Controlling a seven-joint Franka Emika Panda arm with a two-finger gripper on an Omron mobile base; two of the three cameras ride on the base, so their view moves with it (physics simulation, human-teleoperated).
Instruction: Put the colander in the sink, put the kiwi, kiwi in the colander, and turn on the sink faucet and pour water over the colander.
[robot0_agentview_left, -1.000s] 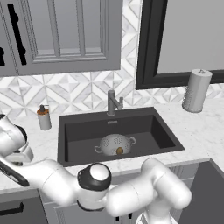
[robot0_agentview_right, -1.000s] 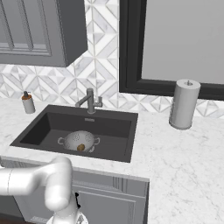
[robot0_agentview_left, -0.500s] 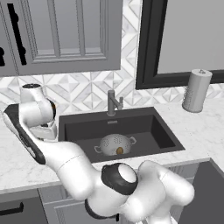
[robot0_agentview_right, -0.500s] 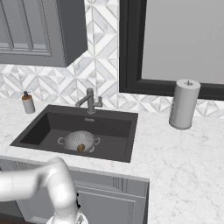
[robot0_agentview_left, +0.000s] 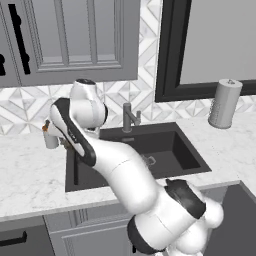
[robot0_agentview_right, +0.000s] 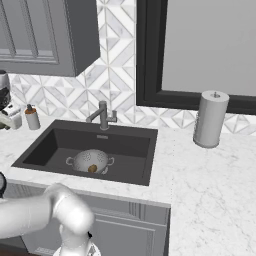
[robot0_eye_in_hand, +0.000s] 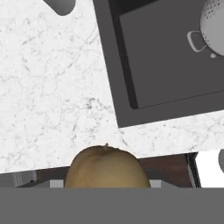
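Arm swung up left, hand (robot0_eye_in_hand: 107, 186) gripping kiwi (robot0_eye_in_hand: 106, 168), soap bottle (robot0_agentview_right: 32, 118) nearby

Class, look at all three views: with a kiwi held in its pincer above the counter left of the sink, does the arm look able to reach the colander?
Probably yes. The colander sits open-topped in the sink, holding one kiwi. Nothing stands between it and the held kiwi.

White marble counter (robot0_agentview_right: 200, 185) runs along the patterned tile wall, with the dark-grey sink (robot0_agentview_right: 60, 145) set into it. The colander (robot0_agentview_right: 91, 161) stands on the sink floor, one kiwi (robot0_agentview_right: 93, 169) inside it. A soap bottle (robot0_agentview_right: 32, 118) stands on the counter left of the sink. A paper towel roll (robot0_agentview_right: 210, 119) stands upright on the counter, well to the sink's right. The sink faucet (robot0_agentview_right: 102, 116) rises at the back rim.
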